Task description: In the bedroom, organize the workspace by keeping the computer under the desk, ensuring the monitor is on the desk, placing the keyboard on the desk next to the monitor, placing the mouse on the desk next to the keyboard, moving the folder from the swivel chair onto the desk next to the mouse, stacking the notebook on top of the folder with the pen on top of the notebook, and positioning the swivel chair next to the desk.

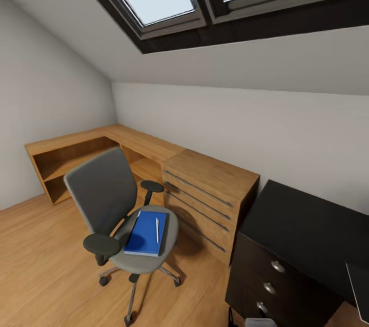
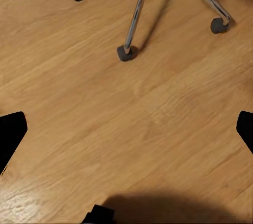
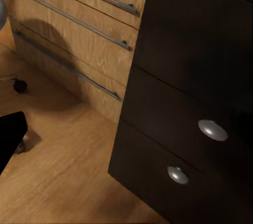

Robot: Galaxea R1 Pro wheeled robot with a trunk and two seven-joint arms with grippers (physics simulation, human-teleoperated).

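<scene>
Swivel chair (image 1: 120, 204) on wood floor (image 1: 46, 265)

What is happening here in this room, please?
Nothing is being handled at this moment. The robot looks into an attic bedroom where a grey swivel chair stands on the wooden floor in front of the L-shaped wooden desk. On the chair seat lies a blue notebook with a pen on top. The folder cannot be told apart from the notebook. A dark drawer cabinet stands beside the desk. The left wrist camera faces the chair's wheeled base.
</scene>
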